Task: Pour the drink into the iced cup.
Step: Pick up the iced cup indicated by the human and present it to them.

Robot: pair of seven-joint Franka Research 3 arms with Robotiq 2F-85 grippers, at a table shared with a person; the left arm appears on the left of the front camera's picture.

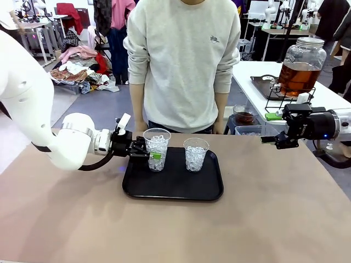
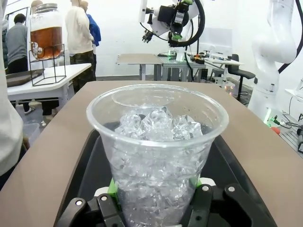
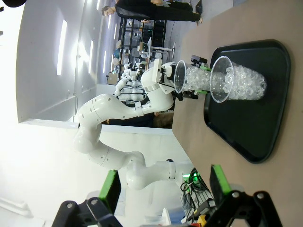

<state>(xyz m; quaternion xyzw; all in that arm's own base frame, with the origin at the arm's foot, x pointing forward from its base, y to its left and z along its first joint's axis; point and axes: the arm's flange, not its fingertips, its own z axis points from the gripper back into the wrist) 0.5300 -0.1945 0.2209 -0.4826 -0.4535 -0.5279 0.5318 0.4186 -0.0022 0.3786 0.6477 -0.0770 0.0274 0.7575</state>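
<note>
Left cup (image 1: 157,149) beside right cup (image 1: 196,154); both on tray (image 1: 173,189)

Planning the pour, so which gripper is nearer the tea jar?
Right. The right gripper hangs open at the table's far right corner, near the jar. The left gripper is shut on a cup on the tray, much farther left.

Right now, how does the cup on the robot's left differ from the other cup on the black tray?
The left cup is clamped by the left end effector; the right cup stands free, with nothing touching it. The left cup also looks taller than the right cup. Both are clear plastic, stand upright on the tray, are filled with ice, and hold no drink yet.
</note>
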